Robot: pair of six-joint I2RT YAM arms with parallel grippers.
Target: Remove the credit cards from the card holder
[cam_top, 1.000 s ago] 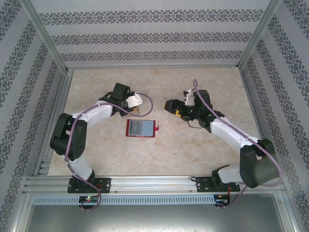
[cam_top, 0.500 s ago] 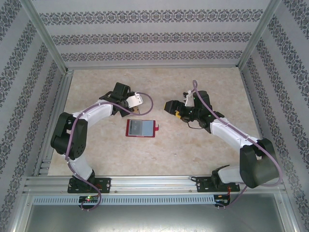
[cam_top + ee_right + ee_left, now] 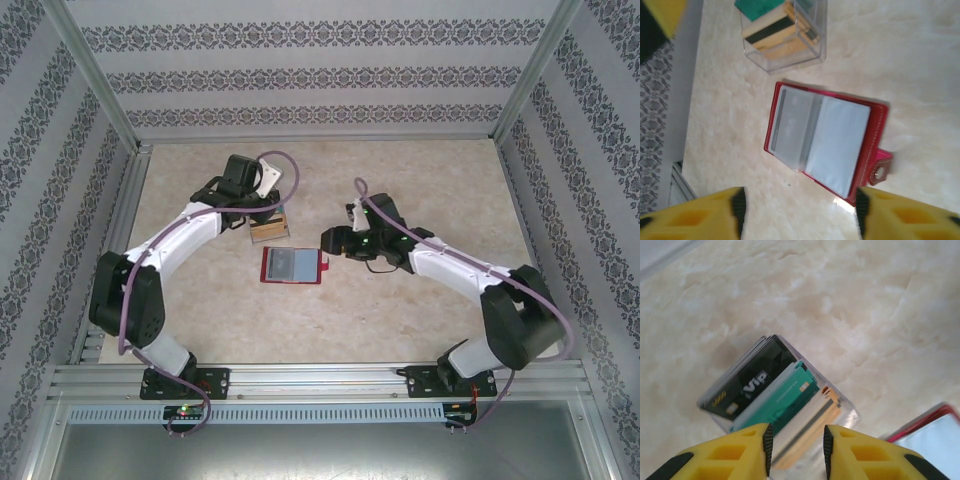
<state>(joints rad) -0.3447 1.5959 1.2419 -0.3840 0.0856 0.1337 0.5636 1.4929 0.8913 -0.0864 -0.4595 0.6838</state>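
The red card holder [image 3: 292, 265] lies open and flat on the table, its clear sleeves [image 3: 825, 145] face up and its closing tab [image 3: 881, 167] to the right. A pale card [image 3: 792, 125] shows behind the left sleeve. My right gripper [image 3: 800, 205] hovers over the holder's near edge, open, with nothing between its fingers; from above it [image 3: 328, 240] sits just right of the holder. My left gripper [image 3: 797, 447] hangs above a stack of credit cards [image 3: 775, 390], black, teal and tan. Its jaws stand apart with nothing gripped.
The loose cards rest in a small clear tray [image 3: 850, 415], just behind the holder [image 3: 270, 231]. A corner of the holder [image 3: 935, 427] shows beside it. Patterned walls and metal rails [image 3: 110, 300] close in the marble tabletop on all sides.
The left arm has raised its wrist, uncovering the tray of cards. The right arm has reached left to the holder, and its jaws have narrowed from their widest.
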